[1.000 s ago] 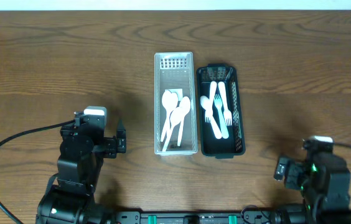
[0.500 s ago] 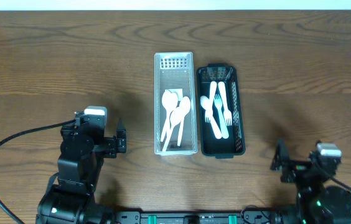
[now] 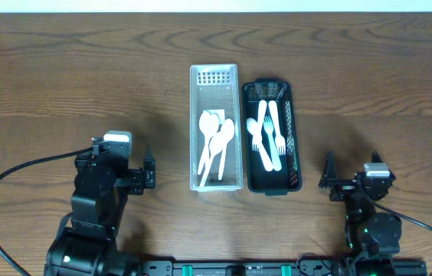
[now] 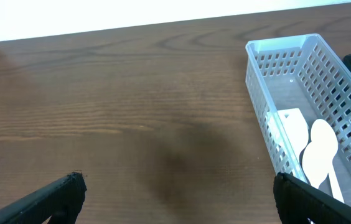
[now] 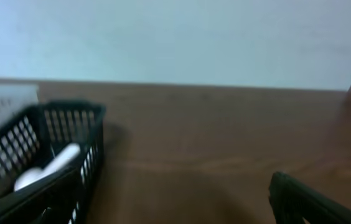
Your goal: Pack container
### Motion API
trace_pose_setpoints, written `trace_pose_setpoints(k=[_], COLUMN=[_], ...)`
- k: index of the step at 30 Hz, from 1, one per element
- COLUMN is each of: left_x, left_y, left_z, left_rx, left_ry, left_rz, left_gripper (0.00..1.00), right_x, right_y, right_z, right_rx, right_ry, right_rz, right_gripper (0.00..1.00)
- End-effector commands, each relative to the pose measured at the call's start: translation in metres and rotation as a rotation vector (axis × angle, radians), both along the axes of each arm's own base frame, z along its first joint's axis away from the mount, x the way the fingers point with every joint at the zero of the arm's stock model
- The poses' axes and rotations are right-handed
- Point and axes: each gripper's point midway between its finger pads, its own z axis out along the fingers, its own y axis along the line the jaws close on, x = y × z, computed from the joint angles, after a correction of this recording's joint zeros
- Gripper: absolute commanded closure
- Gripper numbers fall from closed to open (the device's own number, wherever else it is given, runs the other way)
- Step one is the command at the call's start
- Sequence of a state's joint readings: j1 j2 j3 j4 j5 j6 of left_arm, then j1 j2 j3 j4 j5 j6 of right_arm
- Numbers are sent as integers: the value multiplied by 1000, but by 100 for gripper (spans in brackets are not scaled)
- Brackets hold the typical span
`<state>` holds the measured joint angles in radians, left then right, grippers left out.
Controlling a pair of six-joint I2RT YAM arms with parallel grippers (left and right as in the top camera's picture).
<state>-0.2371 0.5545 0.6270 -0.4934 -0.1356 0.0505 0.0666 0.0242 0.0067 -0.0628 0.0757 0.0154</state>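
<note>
Overhead, we see broad bare wooden bench [image 3: 63, 69] on all sides of two slotted plastic baskets touching side by side at mid-bench. The white basket [image 3: 214, 77] holds spoons [image 3: 216, 139] and the black basket [image 3: 296, 153] holds forks [image 3: 268, 138]. Both arms crouch near the front edge, left claw [image 4: 178, 180] and right claw [image 5: 172, 183] spread apart.
</note>
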Motion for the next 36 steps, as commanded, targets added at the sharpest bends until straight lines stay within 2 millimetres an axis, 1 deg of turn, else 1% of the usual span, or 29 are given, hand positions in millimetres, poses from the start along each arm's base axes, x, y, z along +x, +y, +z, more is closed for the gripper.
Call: trace_pose_setpoints(k=[1, 27, 29, 31, 36], left_x=[0, 0, 0, -5, -38], left_y=[1, 1, 8, 13, 13], left_z=[0, 0, 2, 4, -9], left_rx=[13, 13, 54, 44, -11], left_ry=[-2, -2, -10, -18, 40], left_rz=[3, 3, 16, 33, -7], left_gripper=[2, 2, 2, 2, 2], right_x=[0, 0, 0, 0, 0], right_y=[3, 3, 3, 3, 3], right_z=[0, 0, 0, 0, 0], right_rx=[-31, -31, -31, -31, -31], right_ry=[-1, -1, -1, -1, -1], right_rz=[18, 18, 18, 18, 18], right_gripper=[1, 1, 1, 1, 1])
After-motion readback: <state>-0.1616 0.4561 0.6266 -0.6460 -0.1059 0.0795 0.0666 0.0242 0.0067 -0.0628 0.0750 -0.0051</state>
